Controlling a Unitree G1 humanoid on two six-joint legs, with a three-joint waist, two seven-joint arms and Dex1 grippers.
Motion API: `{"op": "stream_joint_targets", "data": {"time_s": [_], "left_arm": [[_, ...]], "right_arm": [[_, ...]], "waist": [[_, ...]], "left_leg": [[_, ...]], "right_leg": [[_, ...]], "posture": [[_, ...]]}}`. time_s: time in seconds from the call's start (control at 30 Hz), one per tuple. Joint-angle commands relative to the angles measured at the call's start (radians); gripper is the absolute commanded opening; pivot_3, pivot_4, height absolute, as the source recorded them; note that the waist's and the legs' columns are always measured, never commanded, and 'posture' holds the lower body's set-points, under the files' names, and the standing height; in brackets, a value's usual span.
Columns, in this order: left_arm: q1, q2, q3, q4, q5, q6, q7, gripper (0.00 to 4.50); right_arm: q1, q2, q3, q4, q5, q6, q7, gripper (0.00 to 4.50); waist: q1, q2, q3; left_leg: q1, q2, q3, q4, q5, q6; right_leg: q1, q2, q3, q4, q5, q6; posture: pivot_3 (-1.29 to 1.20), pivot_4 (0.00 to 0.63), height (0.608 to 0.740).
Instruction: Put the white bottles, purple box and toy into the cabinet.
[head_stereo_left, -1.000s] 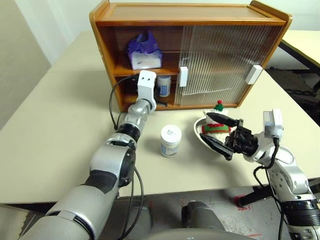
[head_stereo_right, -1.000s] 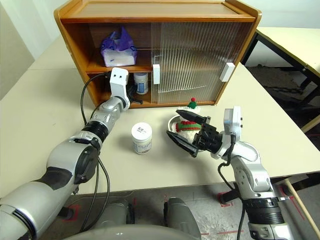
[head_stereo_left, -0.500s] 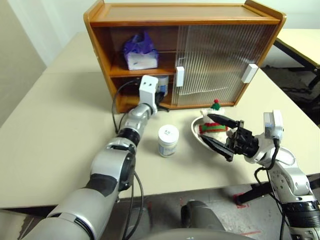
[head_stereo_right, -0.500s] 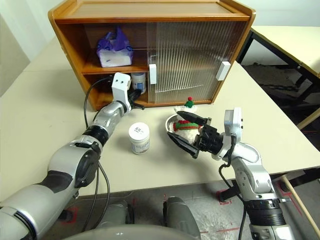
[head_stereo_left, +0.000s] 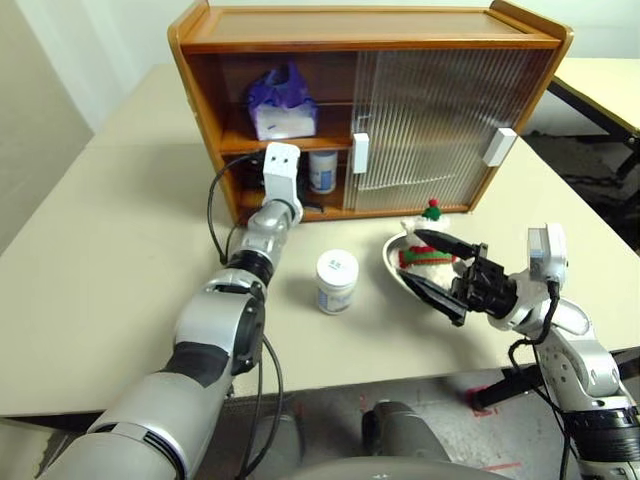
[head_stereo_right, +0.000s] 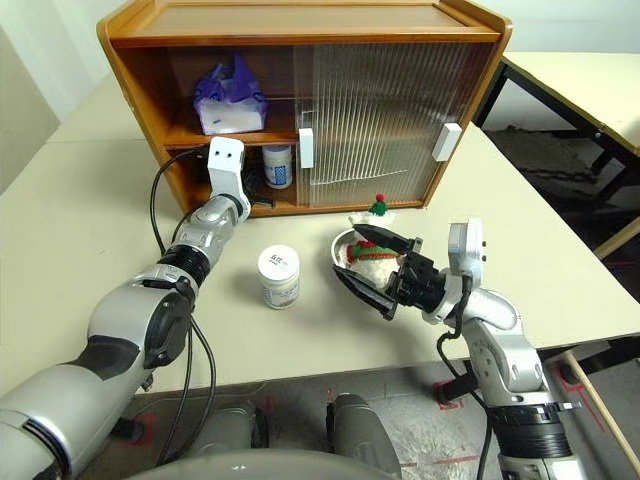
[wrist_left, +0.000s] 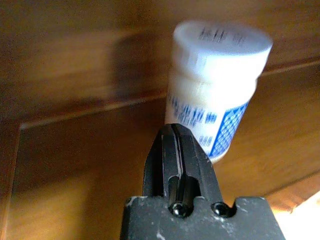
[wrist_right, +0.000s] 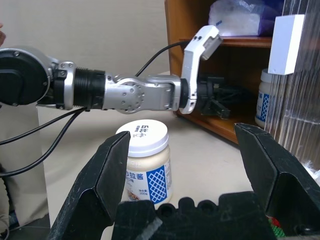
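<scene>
Cabinet (head_stereo_left: 400, 40): wooden, standing at the back of the table; its two ribbed sliding doors cover the right part, the left bay stands open.
Purple box (head_stereo_left: 283, 105): on the cabinet's inner shelf, in the open left bay.
First white bottle (head_stereo_left: 322, 170): upright on the cabinet's bottom board, under the shelf, just left of the nearer door's white handle.
Second white bottle (head_stereo_left: 337, 281): upright on the table in front of the cabinet, well apart from its front edge.
Toy (head_stereo_left: 428, 252): lying in a shiny bowl (head_stereo_left: 392, 262) on the table, in front of the cabinet's closed doors and right of the second bottle.
Head views versus wrist views: the head views lay out the whole cabinet and both arms; the left wrist view adds the bottle inside the cabinet seen close, with blue lattice print on its label; the right wrist view adds the second bottle's label side-on and the left arm reaching into the cabinet's lower bay.
Surface and room: pale cream table (head_stereo_left: 100, 250); grey floor below its front edge; another table's corner to the right of the cabinet.
Left gripper (wrist_left: 176, 145): fingers pressed fully together, empty, inside the cabinet's lower bay; whether its tip touches the first bottle cannot be told.
Right gripper (head_stereo_left: 432, 265): jaws spread wide, holding nothing, hovering over the bowl with the toy.
</scene>
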Motion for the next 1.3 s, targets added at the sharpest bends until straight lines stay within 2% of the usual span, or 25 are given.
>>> {"op": "stream_joint_targets", "data": {"time_s": [0.03,0.53,0.73,0.83,0.93,1.03,1.1,1.17,1.27,1.3], "left_arm": [[-0.017,-0.009,-0.023,0.036,0.032,0.007,-0.017,0.01],[-0.01,-0.026,-0.023,0.023,0.027,-0.036,-0.186,0.01],[0.1,0.016,-0.006,-0.087,-0.021,-0.085,-0.305,0.01],[0.217,0.068,-0.005,-0.246,-0.057,-0.069,-0.389,0.01],[0.338,0.122,-0.014,-0.44,-0.1,-0.016,-0.479,0.54],[0.467,0.201,-0.036,-0.642,-0.153,0.054,-0.62,1.69],[0.56,0.295,-0.039,-0.76,-0.205,0.101,-0.756,2.45],[0.638,0.38,-0.06,-0.846,-0.238,0.12,-0.889,3.24],[0.706,0.441,-0.095,-0.932,-0.272,0.146,-1.001,4.47],[0.736,0.46,-0.112,-0.97,-0.282,0.156,-1.04,4.47]], "right_arm": [[0.018,-0.006,0.001,-0.024,0.0,0.005,-0.01,4.5],[0.028,-0.016,-0.005,-0.042,0.005,0.012,-0.028,4.5],[0.009,-0.013,-0.005,-0.019,0.006,0.007,-0.022,4.5],[-0.008,-0.017,-0.009,0.004,0.008,0.004,-0.009,4.5],[-0.02,-0.022,-0.013,0.021,0.01,0.004,0.004,4.5],[-0.028,-0.033,-0.02,0.038,0.016,0.005,0.024,4.5],[-0.03,-0.048,-0.027,0.049,0.023,0.008,0.047,4.5],[-0.035,-0.059,-0.033,0.063,0.029,0.009,0.063,4.5],[-0.043,-0.063,-0.036,0.076,0.032,0.009,0.072,4.5],[-0.045,-0.064,-0.036,0.08,0.03,0.009,0.076,4.5]], "waist": [[-0.001,0.0,0.0],[-0.004,0.0,0.0],[-0.004,0.0,0.0],[-0.004,0.0,0.0],[-0.003,0.0,0.0],[0.0,0.0,0.0],[-0.001,0.0,0.0],[-0.001,0.001,0.0],[0.003,0.002,0.001],[0.006,0.002,0.001]], "left_leg": [[0.0,0.0,0.0,0.0,0.0,0.0],[0.0,0.0,0.0,0.0,0.0,0.0],[0.0,0.0,0.0,0.0,0.0,0.0],[0.001,0.001,0.0,0.0,0.001,0.001],[0.001,0.006,0.001,0.0,0.001,0.001],[0.001,0.007,0.001,0.0,0.001,0.002],[0.002,0.007,0.002,0.0,0.001,0.002],[0.002,0.008,0.002,0.0,0.001,0.003],[0.003,0.01,0.003,0.0,0.002,0.003],[0.003,0.01,0.002,0.0,0.002,0.003]], "right_leg": [[0.0,0.0,0.0,0.0,0.0,0.0],[0.0,0.0,0.0,0.0,0.0,0.001],[0.0,0.0,0.001,0.0,0.0,0.0],[0.0,0.0,0.001,0.0,0.0,-0.001],[0.0,0.001,0.001,0.001,0.002,-0.003],[0.0,0.001,0.001,0.001,0.002,-0.004],[0.0,0.0,0.001,0.001,0.002,-0.004],[0.001,0.001,0.0,0.001,0.001,-0.006],[0.001,0.0,-0.001,0.001,0.0,-0.007],[0.001,0.0,-0.002,0.001,0.0,-0.007]], "posture": [[0.01,0.0,0.74],[0.02,0.0,0.74],[0.04,0.0,0.74],[0.05,0.0,0.74],[0.06,0.0,0.74],[0.06,0.0,0.74],[0.06,0.0,0.74],[0.07,0.0,0.74],[0.08,0.0,0.74],[0.08,0.0,0.74]]}}
